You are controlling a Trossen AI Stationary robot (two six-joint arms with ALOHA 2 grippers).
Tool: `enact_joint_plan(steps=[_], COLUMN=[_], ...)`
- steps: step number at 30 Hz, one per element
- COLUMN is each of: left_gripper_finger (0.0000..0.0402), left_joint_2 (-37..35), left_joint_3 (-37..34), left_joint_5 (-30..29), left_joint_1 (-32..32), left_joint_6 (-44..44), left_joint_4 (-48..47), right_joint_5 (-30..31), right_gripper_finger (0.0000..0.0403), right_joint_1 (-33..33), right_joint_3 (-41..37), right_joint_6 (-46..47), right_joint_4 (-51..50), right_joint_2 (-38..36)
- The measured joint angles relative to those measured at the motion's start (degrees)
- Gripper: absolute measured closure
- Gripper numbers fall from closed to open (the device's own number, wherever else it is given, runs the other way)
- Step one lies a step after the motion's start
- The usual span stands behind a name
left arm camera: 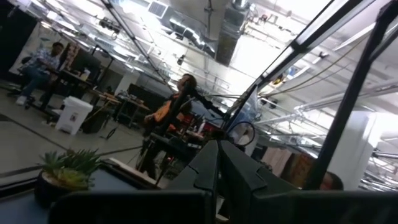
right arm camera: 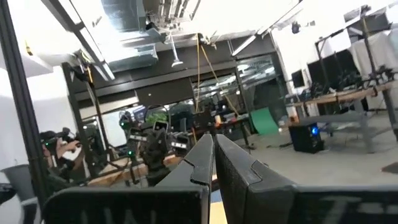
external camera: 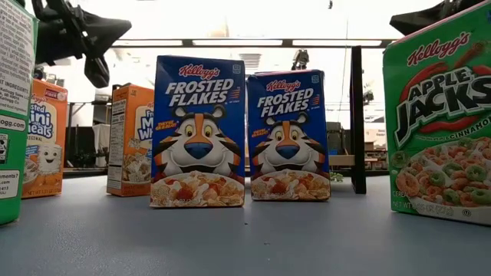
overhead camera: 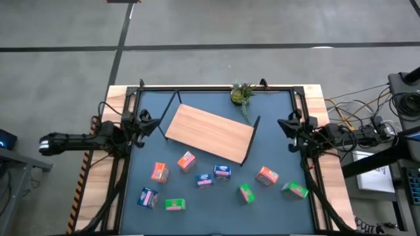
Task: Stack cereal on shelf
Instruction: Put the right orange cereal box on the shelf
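**A:** You had nothing picked yet. The light-wood shelf board with black metal legs lay tipped at the table's centre, and the small printed cereal boxes, orange-red, blue and green, were scattered on the near side of it. You needed that shelf upright first, I'd judge, then the nearest box taken squarely across its narrow faces.

**B:** And the fingers?

**A:** The left gripper and right gripper sat parked at the table's side edges, both pinched fully closed, apparently holding nothing.
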Motion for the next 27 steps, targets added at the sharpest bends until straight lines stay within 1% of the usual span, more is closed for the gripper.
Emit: enact_joint_plan(steps=[4,12,14,21,24,27], left_gripper_finger=[0.0402,0.0402,0.0402,0.0402,0.0402,0.0402], left_joint_2=[1.24,4.91,5.65,6.66,6.63,6.64], left_joint_3=[0.00,0.00,0.00,0.00,0.00,0.00], left_joint_5=[-0.44,-0.40,-0.40,-0.44,-0.44,-0.44], left_joint_1=[-0.02,-0.02,-0.01,-0.02,-0.02,0.00], left_joint_6=[0.00,0.68,1.26,2.75,2.75,2.73], left_joint_4=[1.05,8.92,9.87,10.10,10.13,10.11], right_joint_5=[-0.51,-2.09,-2.37,-5.09,-5.07,-5.07], right_gripper_finger=[0.0394,0.0394,0.0394,0.0394,0.0394,0.0394], right_joint_1=[0.00,0.02,0.00,0.02,0.00,0.01], right_joint_3=[0.09,0.33,1.81,11.31,16.99,23.54], right_joint_6=[-1.83,-7.23,-8.50,-12.34,-13.38,-14.05], right_joint_4=[2.70,11.00,11.03,9.55,5.86,0.05], right_joint_2=[1.31,6.15,7.98,18.34,23.84,29.22])
